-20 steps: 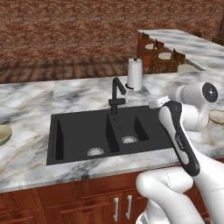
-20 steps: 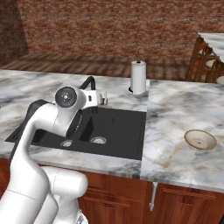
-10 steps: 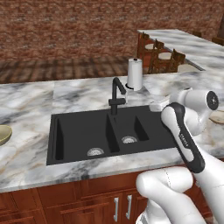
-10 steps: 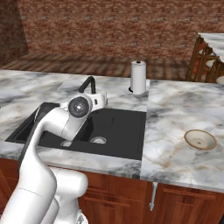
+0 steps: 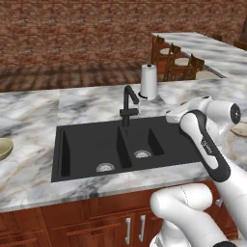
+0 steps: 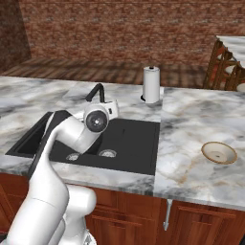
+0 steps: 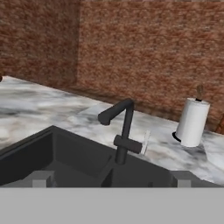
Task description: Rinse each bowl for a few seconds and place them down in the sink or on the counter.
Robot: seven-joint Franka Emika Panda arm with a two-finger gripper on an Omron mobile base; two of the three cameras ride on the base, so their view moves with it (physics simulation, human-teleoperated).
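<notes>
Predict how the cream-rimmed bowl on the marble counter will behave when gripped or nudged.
The shallow round cream-rimmed bowl sits low and wide, so it probably won't tip. On the smooth veined marble counter it would likely slide. Its thin rim probably suits an edge pinch.

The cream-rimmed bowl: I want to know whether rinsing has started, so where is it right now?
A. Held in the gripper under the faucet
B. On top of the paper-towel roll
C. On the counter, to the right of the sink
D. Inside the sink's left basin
C. The cream-rimmed bowl sits on the marble counter, right of the black sink, with nothing touching it.
</notes>
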